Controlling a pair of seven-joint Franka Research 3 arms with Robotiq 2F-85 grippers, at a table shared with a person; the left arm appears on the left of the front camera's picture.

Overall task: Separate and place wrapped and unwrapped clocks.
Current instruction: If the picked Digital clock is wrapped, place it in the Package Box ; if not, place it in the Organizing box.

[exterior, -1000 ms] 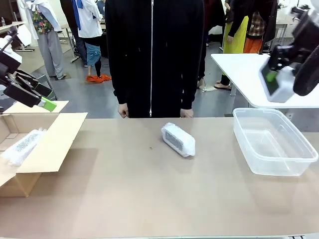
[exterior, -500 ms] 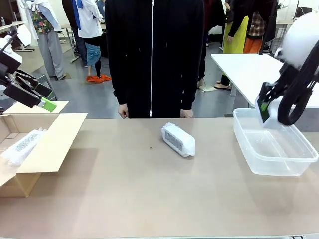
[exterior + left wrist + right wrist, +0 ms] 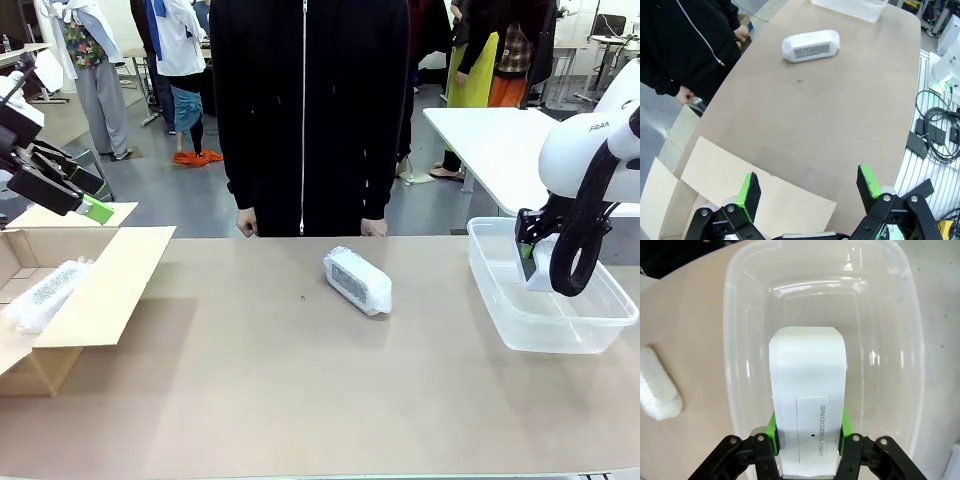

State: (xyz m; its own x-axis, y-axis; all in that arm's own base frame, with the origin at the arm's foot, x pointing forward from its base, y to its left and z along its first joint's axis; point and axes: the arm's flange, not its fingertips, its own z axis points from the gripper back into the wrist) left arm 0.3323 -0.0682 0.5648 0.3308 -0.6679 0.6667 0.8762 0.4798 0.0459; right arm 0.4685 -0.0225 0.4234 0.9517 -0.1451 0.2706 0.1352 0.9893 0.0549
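Note:
My right gripper (image 3: 529, 262) is shut on the bare white unwrapped clock (image 3: 541, 270) and holds it low inside the clear plastic bin (image 3: 590, 330). The right wrist view shows that clock (image 3: 808, 385) between the green pads (image 3: 772, 427), its top facing the camera, above the bin's floor (image 3: 875, 340). One bubble-wrapped clock (image 3: 357, 280) lies mid-table in front of the person; it appears in the left wrist view (image 3: 811, 46) too. Another wrapped clock (image 3: 45, 293) lies in the cardboard box (image 3: 100, 290). My left gripper (image 3: 75, 198) hangs open above the box, empty.
A person in a black zip jacket stands at the far edge, hands (image 3: 247, 224) hanging by the table. The box flap (image 3: 740, 200) lies under my left fingers (image 3: 749, 192). Cables (image 3: 940, 135) sit off the table's near side. A white table (image 3: 490, 140) stands behind the bin.
My right gripper has come down with the bare clock from above the bin's far rim into the bin. The left arm and both wrapped clocks have not moved.

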